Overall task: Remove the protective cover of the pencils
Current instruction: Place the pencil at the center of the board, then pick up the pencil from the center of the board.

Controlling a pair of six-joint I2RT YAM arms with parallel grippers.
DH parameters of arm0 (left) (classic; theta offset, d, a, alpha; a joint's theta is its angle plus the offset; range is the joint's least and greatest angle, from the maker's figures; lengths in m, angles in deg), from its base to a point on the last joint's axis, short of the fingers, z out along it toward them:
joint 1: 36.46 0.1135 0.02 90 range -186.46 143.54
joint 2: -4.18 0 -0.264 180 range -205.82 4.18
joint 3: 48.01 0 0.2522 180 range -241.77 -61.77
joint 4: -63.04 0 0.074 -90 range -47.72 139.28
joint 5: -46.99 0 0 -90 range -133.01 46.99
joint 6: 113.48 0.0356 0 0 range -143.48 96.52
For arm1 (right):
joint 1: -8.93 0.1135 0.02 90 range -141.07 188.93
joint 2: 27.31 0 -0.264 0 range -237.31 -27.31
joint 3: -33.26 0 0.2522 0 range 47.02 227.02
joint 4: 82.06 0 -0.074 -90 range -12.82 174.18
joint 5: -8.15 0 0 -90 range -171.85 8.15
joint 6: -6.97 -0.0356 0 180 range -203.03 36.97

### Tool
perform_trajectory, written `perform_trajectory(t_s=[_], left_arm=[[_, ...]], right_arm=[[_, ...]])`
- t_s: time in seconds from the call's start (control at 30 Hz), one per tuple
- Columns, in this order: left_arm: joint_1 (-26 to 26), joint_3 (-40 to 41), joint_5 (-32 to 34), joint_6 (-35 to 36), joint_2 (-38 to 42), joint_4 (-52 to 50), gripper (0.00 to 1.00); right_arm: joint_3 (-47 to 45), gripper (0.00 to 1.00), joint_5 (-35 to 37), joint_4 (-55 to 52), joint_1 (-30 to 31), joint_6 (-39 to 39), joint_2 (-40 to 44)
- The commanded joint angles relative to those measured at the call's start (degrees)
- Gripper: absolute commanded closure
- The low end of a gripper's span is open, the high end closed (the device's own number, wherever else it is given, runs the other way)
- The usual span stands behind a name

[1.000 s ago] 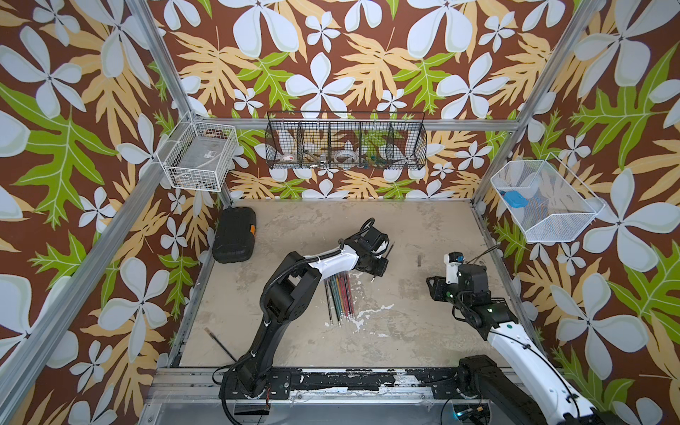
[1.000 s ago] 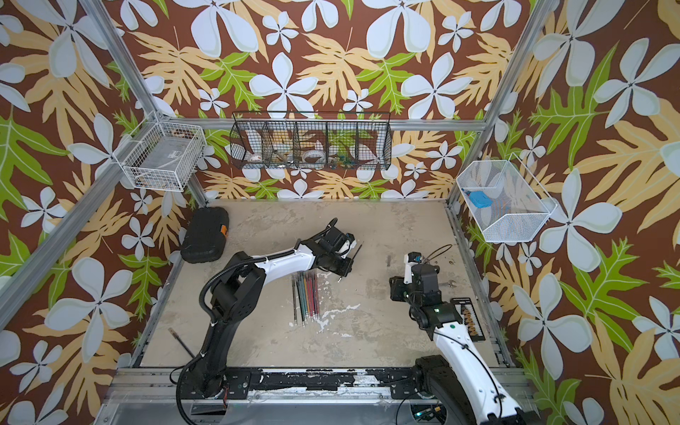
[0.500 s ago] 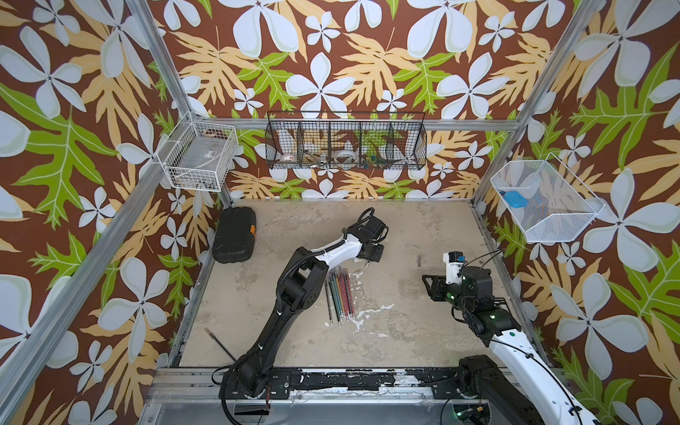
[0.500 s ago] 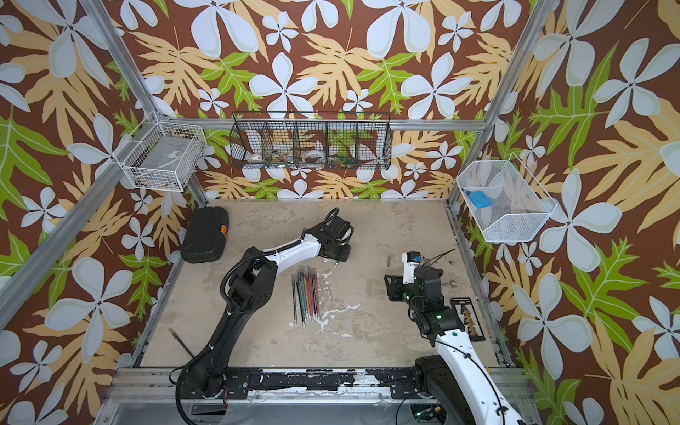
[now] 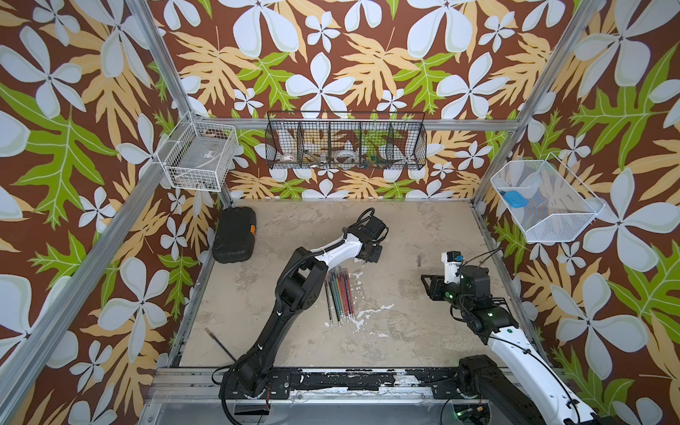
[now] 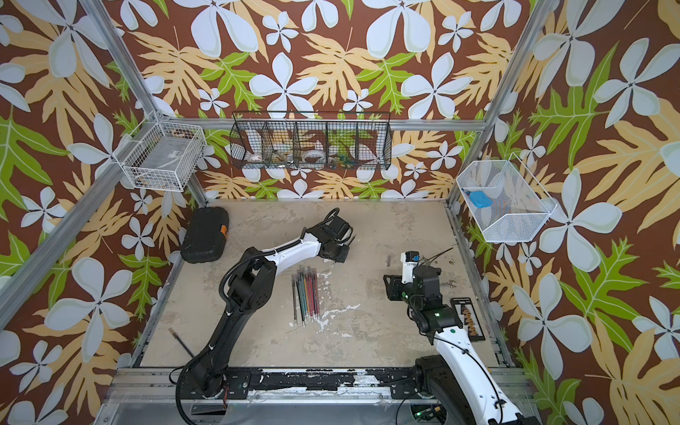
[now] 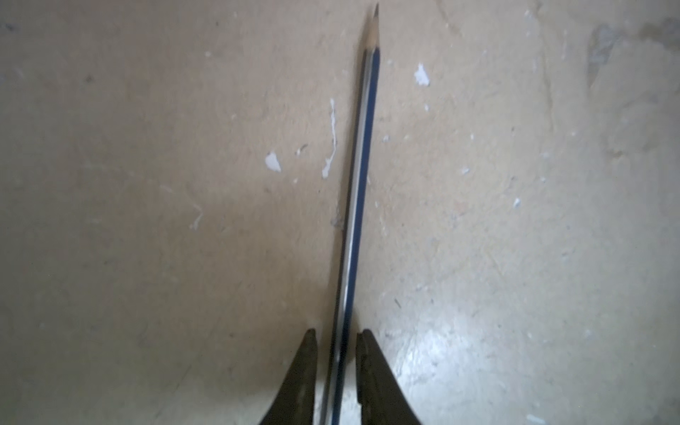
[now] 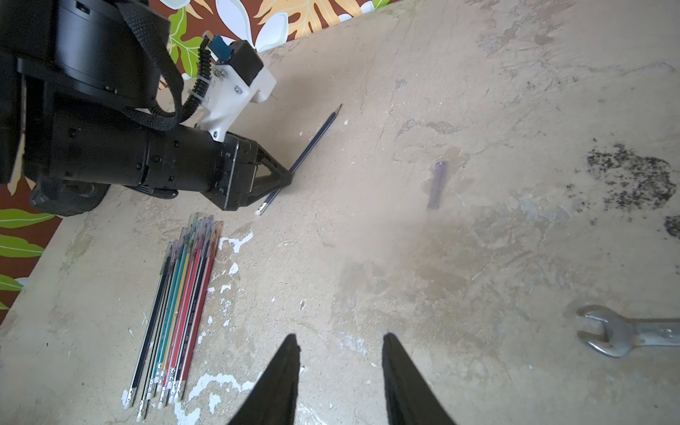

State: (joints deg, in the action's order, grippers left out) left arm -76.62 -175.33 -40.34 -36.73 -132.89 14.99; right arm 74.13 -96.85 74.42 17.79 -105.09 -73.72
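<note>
One pencil [image 7: 357,184], light, stiff, slippery, loose between my left gripper [image 7: 337,331]'s parted jaws; take mid-shaft. Right gripper [image 8: 340,335] half-open, empty.

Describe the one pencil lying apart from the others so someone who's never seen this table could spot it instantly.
On the worn beige tabletop, find the black left gripper just past the far end of the row of coloured pencils. A long dark blue pencil lies between its parted fingers. Unlike the row, it lies alone, slanted, its sharpened tip bare.
</note>
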Motion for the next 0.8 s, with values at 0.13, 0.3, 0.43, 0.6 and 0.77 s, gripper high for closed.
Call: perform_trajectory(t_s=[0.13,0.3,0.43,0.6,0.77], left_arm=[[0.5,5.5,-3.3,1.4,10.9,2.6,0.74],[3.9,15.3,-8.6,2.8,21.1,11.7,0.75],[9.7,25.2,-18.6,-1.2,29.6,21.5,0.78],[12.9,30.6,-22.2,-4.4,37.6,28.8,0.80],[12.9,35.4,-19.8,-5.2,44.9,32.1,0.76]], right_arm=[[1.0,0.61,-0.6,0.0,0.0,0.9,-2.6],[3.5,0.64,-0.8,-2.3,0.3,1.6,-7.8],[7.1,0.65,2.0,-4.0,5.3,1.5,-15.4],[14.6,0.65,6.6,-3.2,17.2,-1.1,-27.6],[26.6,0.69,8.4,-4.5,24.8,-2.3,-41.7]])
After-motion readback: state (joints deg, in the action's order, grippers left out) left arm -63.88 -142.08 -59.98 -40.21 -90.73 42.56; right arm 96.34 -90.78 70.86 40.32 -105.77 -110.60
